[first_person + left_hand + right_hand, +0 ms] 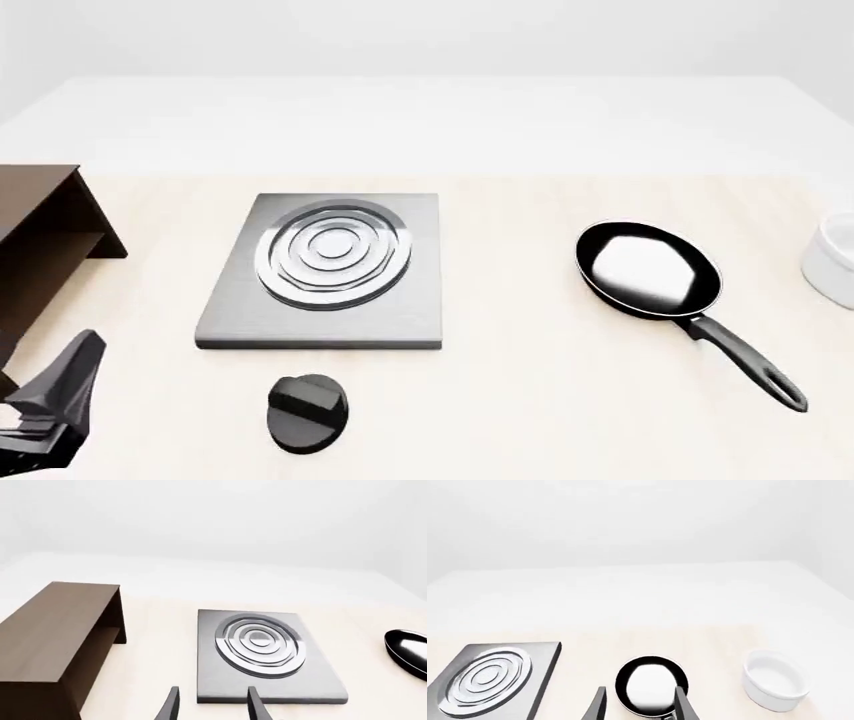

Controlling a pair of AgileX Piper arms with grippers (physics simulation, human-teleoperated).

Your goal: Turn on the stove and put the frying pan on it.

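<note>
So the table [561, 420] is a pale beige wood-look surface, and past its far edge everything goes plain white, floor and walls alike.

Count-wise: one stove [327, 270], a grey slab with silver rings, sitting left of centre in the front view. One round black knob [310, 411] just below it, apart from the slab. One frying pan [650, 270] at centre right, flat on the table well apart from the stove, handle pointing to the lower right. One white cup [834, 258] cut off by the right edge, one brown shelf [47, 235] on the left edge.

Two arms. The left gripper [212, 705] has its fingers spread with nothing between them, aimed at the stove's near edge. The right gripper [639, 705] is spread too, holding nothing, with the pan ahead of it.
</note>
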